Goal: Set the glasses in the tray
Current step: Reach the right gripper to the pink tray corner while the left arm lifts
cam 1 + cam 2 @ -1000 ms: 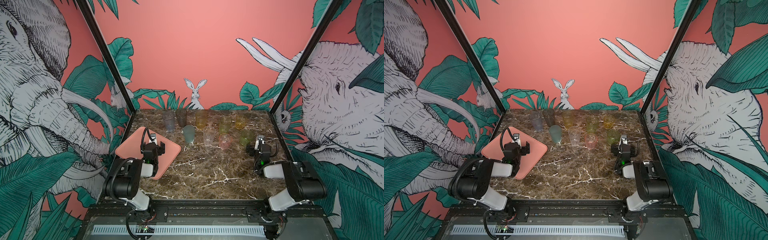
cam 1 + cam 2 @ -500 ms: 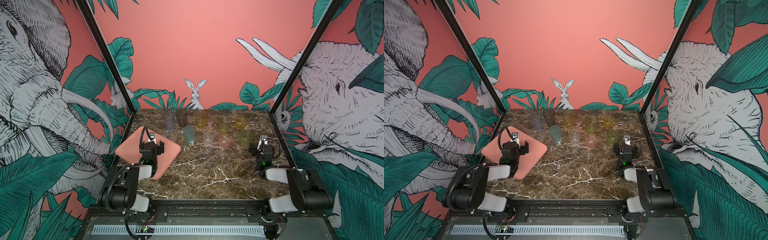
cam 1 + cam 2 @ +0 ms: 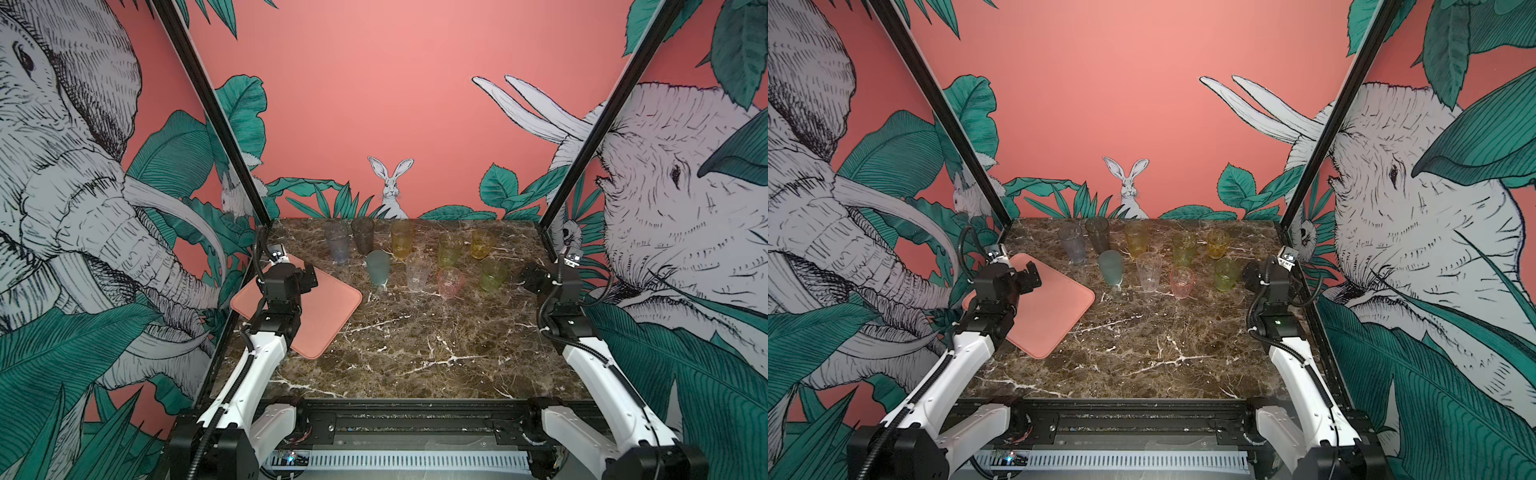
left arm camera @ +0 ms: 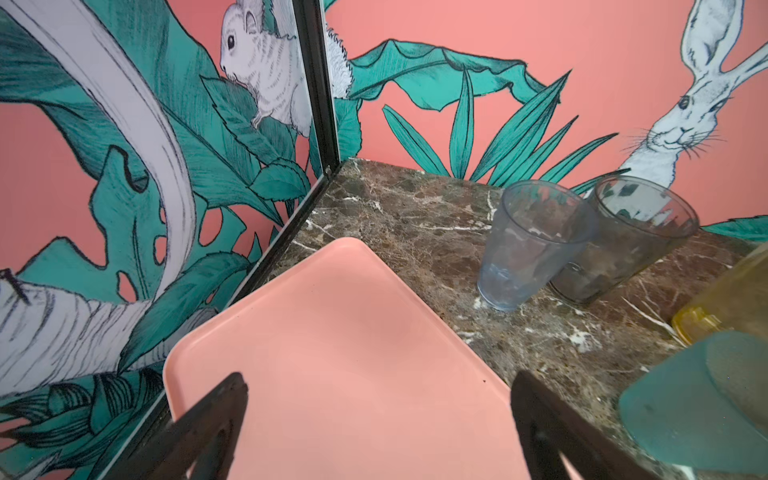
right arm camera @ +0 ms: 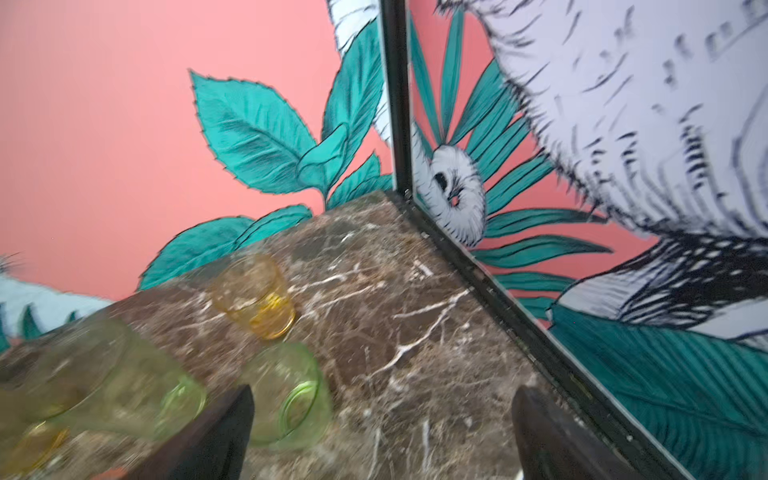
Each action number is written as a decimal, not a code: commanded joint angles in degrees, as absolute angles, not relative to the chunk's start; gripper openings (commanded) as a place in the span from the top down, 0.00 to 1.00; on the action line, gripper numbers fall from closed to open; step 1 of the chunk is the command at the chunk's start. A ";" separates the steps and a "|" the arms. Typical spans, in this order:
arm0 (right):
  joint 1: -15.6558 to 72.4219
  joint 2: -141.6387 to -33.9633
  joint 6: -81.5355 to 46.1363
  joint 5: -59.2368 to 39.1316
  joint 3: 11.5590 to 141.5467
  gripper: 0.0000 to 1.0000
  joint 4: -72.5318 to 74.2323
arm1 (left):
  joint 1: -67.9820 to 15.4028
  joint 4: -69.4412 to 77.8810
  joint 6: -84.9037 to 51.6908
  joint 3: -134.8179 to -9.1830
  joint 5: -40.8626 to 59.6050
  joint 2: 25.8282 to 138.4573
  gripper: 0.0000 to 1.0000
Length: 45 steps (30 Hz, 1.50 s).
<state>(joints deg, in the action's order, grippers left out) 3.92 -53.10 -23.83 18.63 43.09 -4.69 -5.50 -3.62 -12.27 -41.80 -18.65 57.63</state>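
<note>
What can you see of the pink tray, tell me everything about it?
The tray is a flat salmon-pink rectangle with rounded corners and a low raised rim, smooth and matte, plastic by its look. It lies flat on the marble table at the left side, turned askew to the table's edges. Nothing stands in it. The open left gripper hangs over it, apparently not touching.

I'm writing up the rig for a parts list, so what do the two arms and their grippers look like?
The left arm and right arm have white shells, black joints and black corrugated cables alongside. The left gripper and right gripper are black, with dark wedge-shaped fingers. A small green light glows on the right arm.
</note>
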 commanded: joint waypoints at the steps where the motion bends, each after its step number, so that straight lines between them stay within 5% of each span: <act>1: 3.87 -49.54 -29.29 5.13 44.89 0.01 -13.72 | -5.64 -24.10 -19.09 -47.45 -12.04 56.54 0.00; 11: 6.65 -50.34 -43.00 -17.90 45.77 0.01 -15.52 | -5.66 -41.25 -21.27 -51.31 -2.98 59.00 0.00; 19: 27.36 -52.49 -49.89 -3.41 45.04 0.01 -11.46 | -5.68 -43.29 -21.20 -51.75 -2.10 57.40 0.01; 30: 50.49 -72.25 -47.17 11.04 57.41 0.05 -6.95 | -5.67 -46.23 -20.43 -54.63 -7.71 51.45 0.01; 45: 62.79 -100.72 -43.77 20.50 83.00 0.02 -13.65 | -5.67 -45.74 -19.27 -57.76 -11.18 42.79 0.03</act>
<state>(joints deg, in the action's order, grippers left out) 61.78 -97.73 -42.98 16.19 78.46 -10.22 -5.50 -43.99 -20.08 -55.92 -8.84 43.77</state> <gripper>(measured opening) 0.979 0.976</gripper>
